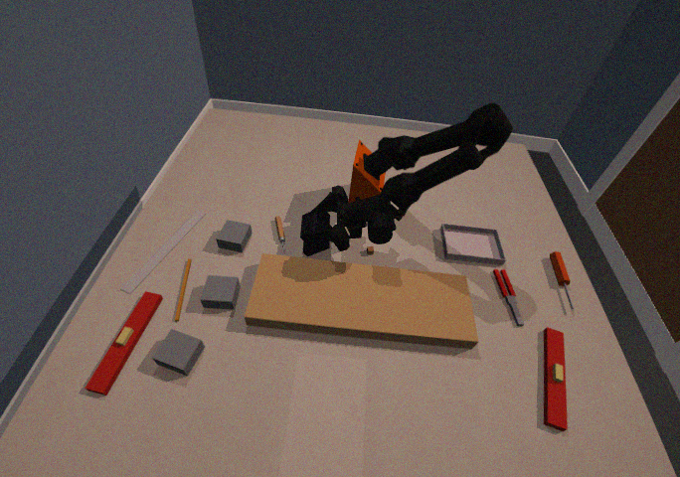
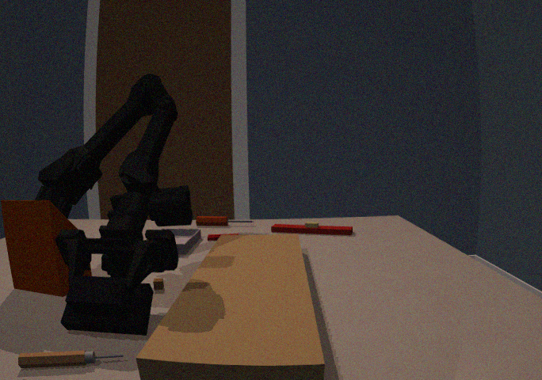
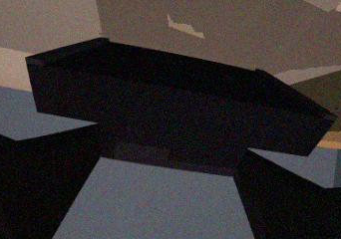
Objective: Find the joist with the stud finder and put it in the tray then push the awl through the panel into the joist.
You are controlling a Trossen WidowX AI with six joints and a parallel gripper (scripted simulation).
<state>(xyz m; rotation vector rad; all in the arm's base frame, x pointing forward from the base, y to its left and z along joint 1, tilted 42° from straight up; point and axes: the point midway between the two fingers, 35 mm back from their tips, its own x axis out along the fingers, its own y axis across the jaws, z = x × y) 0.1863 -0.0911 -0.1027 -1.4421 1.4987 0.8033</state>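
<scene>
My gripper (image 1: 325, 222) (image 2: 103, 285) (image 3: 171, 139) is shut on a dark, box-shaped stud finder (image 1: 310, 232) (image 2: 106, 309) (image 3: 183, 112). It holds it tilted, off the table, beside the long back edge of the floor panel. The tan floor panel (image 1: 407, 308) (image 2: 265, 290) bears the shadow of the arm and its load. The awl (image 1: 279, 227) (image 2: 51, 359), with a wooden handle and thin shaft, lies near the panel's back left corner in the top view. The tray (image 1: 473, 260) (image 2: 192, 243) is beyond the panel's back right corner. No joist shows.
A small brown cube (image 1: 370, 249) (image 2: 158, 283) lies behind the panel. Several grey blocks (image 1: 220, 291), a pencil (image 1: 182, 291), a ruler (image 1: 163, 252) and a red level (image 1: 137, 321) lie left. A screwdriver (image 1: 559, 268), a red-handled tool (image 1: 512, 308) and another level (image 1: 555, 404) lie right.
</scene>
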